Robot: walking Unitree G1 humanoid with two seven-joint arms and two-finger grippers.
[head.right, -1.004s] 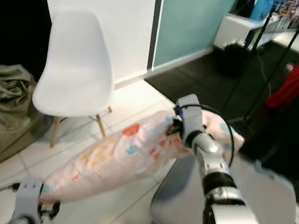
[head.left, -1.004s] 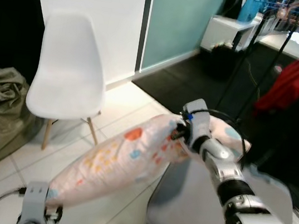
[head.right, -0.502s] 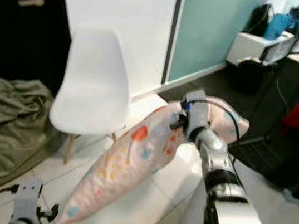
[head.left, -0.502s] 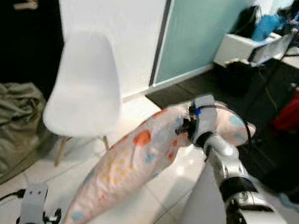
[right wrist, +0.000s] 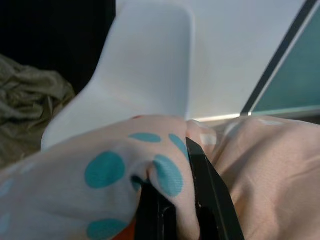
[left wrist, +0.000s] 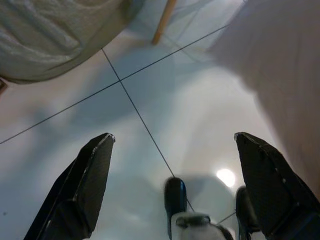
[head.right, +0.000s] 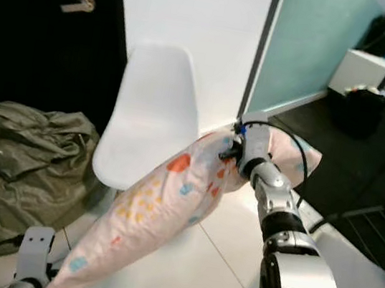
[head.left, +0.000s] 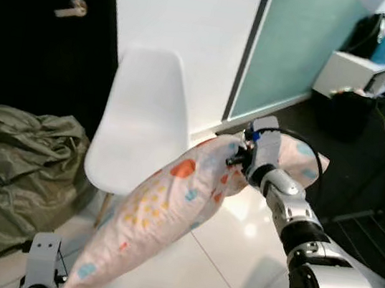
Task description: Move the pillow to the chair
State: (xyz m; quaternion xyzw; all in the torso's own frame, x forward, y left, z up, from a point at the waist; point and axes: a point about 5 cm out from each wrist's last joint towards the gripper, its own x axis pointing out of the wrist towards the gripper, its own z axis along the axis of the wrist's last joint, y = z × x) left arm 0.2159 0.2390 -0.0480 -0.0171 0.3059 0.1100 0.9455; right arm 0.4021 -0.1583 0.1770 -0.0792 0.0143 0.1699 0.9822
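The right gripper (right wrist: 172, 200) has its two black fingers pinched on a fold of fabric near the upper end of the pink patterned pillow (head.left: 159, 219), which hangs in the air as a long diagonal from that grip down toward the left arm, directly in front of the white shell chair (head.left: 142, 118) and not resting on its seat. The left gripper (left wrist: 172, 185) hangs low over the white tiled floor (left wrist: 125, 130) with its fingers spread wide and nothing between them, the pillow's lower end just beside it. An olive-green bean bag (head.left: 10, 175) lies on the floor to the left of the chair, against a dark door (head.left: 43, 27).
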